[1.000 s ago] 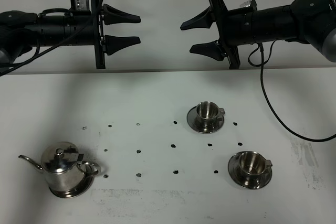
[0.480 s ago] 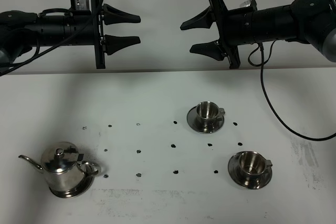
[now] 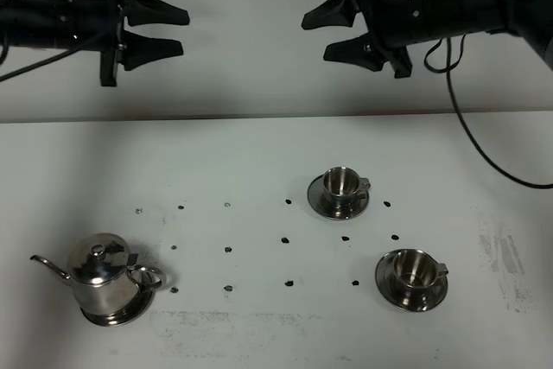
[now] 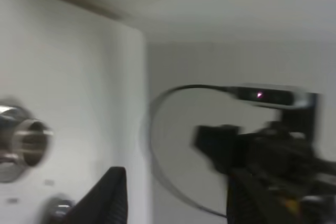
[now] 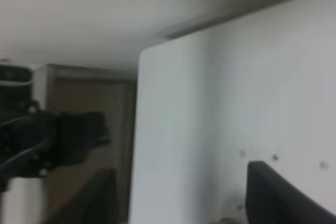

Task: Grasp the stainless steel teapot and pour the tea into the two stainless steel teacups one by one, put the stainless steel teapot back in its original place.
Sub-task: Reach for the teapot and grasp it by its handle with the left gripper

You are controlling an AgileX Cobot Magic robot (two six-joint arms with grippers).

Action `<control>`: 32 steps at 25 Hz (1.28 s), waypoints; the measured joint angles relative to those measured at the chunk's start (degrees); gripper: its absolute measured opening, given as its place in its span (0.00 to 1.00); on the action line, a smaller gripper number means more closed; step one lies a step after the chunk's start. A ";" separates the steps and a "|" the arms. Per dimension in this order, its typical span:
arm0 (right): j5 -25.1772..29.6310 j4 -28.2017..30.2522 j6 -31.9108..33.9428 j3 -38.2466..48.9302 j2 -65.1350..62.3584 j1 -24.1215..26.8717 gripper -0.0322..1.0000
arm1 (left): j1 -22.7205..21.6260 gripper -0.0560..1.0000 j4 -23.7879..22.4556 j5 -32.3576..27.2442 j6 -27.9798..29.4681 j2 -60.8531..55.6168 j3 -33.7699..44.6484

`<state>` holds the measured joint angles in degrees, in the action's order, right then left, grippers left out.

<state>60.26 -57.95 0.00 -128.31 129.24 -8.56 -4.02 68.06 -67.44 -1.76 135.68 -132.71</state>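
The stainless steel teapot (image 3: pixel 102 274) stands on its round saucer, the original place (image 3: pixel 130 310), at the table's front left, spout pointing left and lid on. The tea is hidden. The two stainless steel teacups sit on saucers: one mid-table (image 3: pixel 342 182), one at the front right (image 3: pixel 415 269). My left gripper (image 3: pixel 184 33) hangs open high above the back left, far from the teapot. My right gripper (image 3: pixel 316 39) is open too, high above the back, and holds nothing. Both wrist views are blurred; the left wrist view shows a steel cup (image 4: pixel 23 142) and two dark fingers (image 4: pixel 104 199).
The white table (image 3: pixel 259 162) carries a grid of small black marks (image 3: pixel 285 238). A black cable (image 3: pixel 484 153) loops down from the right arm over the table's right side. A pale wall runs behind the table's back edge.
Both arms have risen. The left gripper has also drawn back to the left, and the right gripper has tilted slightly. Teapot and cups have not moved.
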 joint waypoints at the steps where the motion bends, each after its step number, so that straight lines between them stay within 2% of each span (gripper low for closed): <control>1: 0.19 1.38 0.00 -0.20 -0.89 0.28 0.56 | -0.21 0.52 -1.55 0.00 -0.05 -1.05 0.00; 9: 5.79 14.13 0.00 -0.59 -9.15 5.36 0.56 | -1.31 0.52 -16.87 -0.17 -0.07 -10.20 0.02; 14: 8.95 25.62 0.00 -0.59 -14.31 6.11 0.56 | -1.39 0.52 -24.59 -0.19 0.36 -15.36 2.17; 20: 9.61 37.42 0.33 -0.53 -20.04 6.11 0.56 | -1.39 0.52 -33.05 -0.19 -1.17 -23.89 13.46; 27: 9.74 47.48 2.33 0.01 -29.36 6.11 0.56 | -1.39 0.52 -47.70 -0.19 -2.00 -35.42 26.88; 29: 9.69 48.76 2.40 1.75 -32.98 6.11 0.56 | -1.39 0.52 -49.84 -0.06 -2.00 -39.11 29.47; 32: 9.63 50.92 2.40 8.41 -40.00 6.11 0.56 | -1.39 0.52 -50.24 -0.01 -2.00 -43.41 32.33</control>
<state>69.89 -7.03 2.40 -119.90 89.24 -2.44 -5.41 17.82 -67.45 -3.77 92.27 -100.38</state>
